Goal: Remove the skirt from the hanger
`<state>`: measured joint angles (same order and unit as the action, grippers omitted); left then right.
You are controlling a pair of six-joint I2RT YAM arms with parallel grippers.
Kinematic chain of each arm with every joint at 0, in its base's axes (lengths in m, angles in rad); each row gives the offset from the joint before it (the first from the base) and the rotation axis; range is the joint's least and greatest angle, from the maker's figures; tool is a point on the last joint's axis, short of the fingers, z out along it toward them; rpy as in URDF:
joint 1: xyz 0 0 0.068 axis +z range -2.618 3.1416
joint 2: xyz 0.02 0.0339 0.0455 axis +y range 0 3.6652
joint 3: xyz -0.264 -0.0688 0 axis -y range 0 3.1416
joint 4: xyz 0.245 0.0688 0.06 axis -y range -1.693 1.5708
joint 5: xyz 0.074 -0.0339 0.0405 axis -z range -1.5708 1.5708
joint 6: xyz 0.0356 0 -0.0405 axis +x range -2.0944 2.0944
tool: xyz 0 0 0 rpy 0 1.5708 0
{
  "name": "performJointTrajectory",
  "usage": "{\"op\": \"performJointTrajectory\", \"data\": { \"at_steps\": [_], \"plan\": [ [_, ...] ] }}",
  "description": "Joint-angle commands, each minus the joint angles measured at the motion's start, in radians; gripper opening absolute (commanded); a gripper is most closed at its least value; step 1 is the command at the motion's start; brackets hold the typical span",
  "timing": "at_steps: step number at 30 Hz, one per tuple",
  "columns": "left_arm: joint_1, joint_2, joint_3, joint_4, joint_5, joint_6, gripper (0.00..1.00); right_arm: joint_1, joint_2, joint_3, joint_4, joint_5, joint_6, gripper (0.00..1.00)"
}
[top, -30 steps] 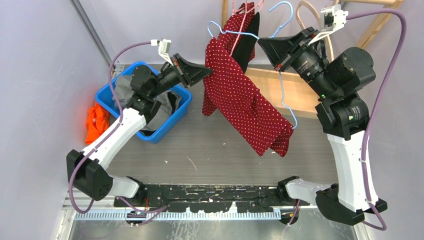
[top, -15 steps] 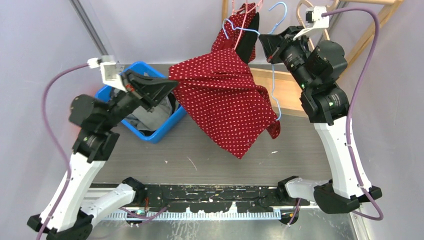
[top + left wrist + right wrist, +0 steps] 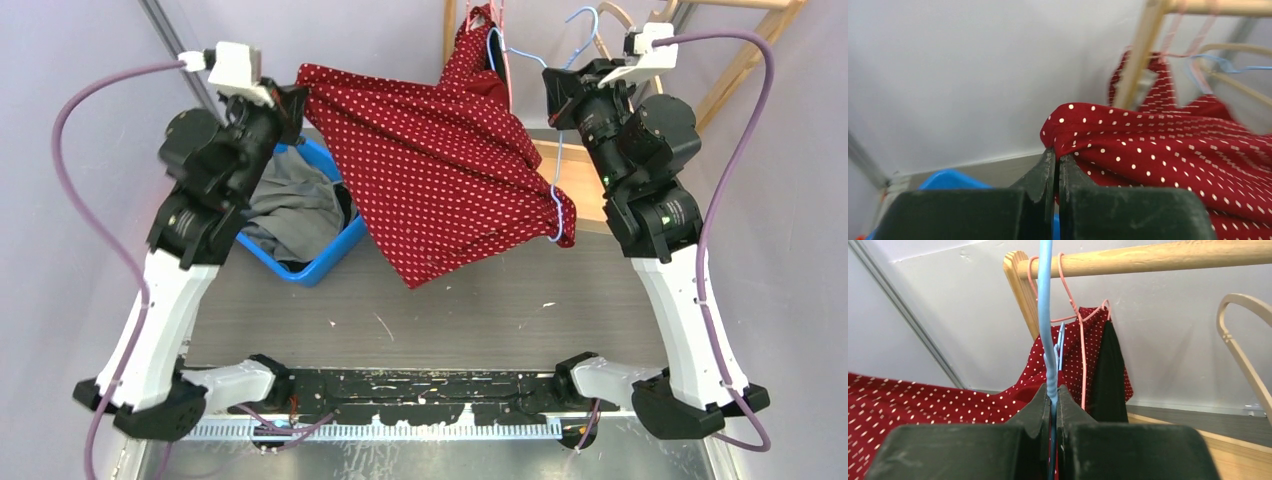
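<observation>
Pinching a corner of the red polka-dot skirt [image 3: 440, 190], the left pincer [image 3: 1057, 161] now holds it higher and farther from the blue hanger [image 3: 1044, 300] clamped in the right pincer [image 3: 1053, 396], where one end still snags.

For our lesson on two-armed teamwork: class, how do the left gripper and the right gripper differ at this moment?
The left gripper is clamped on a corner of the red dotted skirt; the right gripper is clamped on the blue wire hanger. The left gripper is by the blue bin; the right gripper is by the wooden rack. Both are shut, the skirt spread between them.
</observation>
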<state>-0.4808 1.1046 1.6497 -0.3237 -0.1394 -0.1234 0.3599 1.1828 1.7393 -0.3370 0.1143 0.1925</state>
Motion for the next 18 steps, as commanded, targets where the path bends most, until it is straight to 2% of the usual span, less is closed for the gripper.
{"op": "performJointTrajectory", "data": {
  "at_steps": [1, 4, 9, 13, 18],
  "plan": [
    [0.071, 0.114, 0.145, -0.035, -0.265, 0.149, 0.0, -0.005, -0.056, -0.006, 0.085, 0.074, -0.078, 0.01],
    [0.152, 0.157, 0.181, -0.051, -0.294, 0.145, 0.0, -0.005, -0.079, -0.028, 0.088, 0.113, -0.102, 0.01],
    [0.314, 0.226, 0.227, -0.072, -0.177, 0.073, 0.0, -0.004, -0.089, -0.055, 0.106, 0.138, -0.127, 0.01],
    [0.332, 0.193, 0.243, -0.05, -0.166, 0.09, 0.0, -0.006, -0.076, -0.069, 0.122, 0.145, -0.135, 0.01],
    [0.334, 0.117, 0.224, -0.036, -0.24, 0.173, 0.0, -0.006, -0.058, -0.082, 0.137, 0.144, -0.135, 0.01]
  ]
}}
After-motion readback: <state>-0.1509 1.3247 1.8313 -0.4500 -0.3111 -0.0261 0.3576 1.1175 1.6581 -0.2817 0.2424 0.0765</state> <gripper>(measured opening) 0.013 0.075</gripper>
